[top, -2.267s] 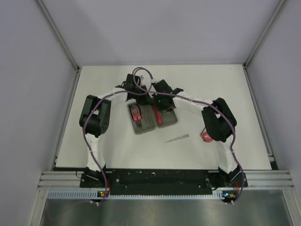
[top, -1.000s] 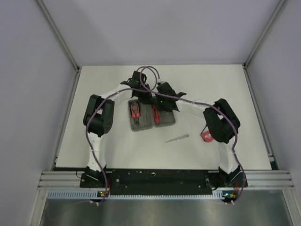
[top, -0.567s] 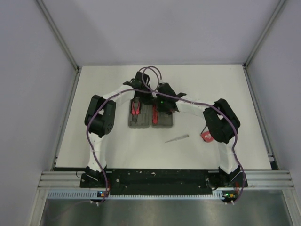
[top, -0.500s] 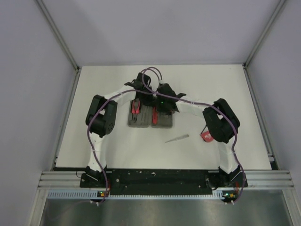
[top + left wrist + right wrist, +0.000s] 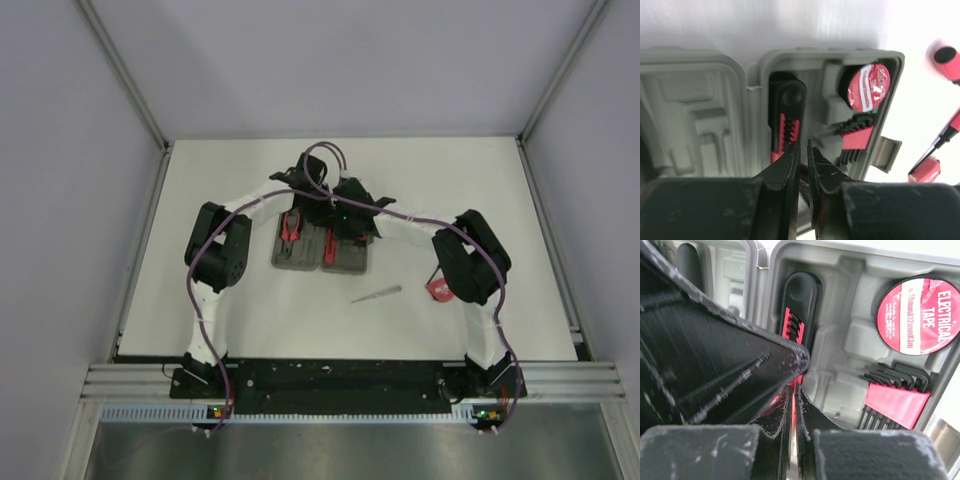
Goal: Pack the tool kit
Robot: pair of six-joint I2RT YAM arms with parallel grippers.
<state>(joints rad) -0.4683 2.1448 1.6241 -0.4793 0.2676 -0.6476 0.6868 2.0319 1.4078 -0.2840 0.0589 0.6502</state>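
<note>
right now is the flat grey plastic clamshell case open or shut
Open: the case lies spread flat, both moulded halves facing up.

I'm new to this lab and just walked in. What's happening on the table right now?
Both arms are working over the open grey tool case. The left gripper and right gripper are both shut. Their tips meet at the red-and-black knife in its slot and seem to be pressing it in. The electrical tape and hex keys are already seated. Red-handled screwdrivers lie outside the case, not yet packed.
</note>
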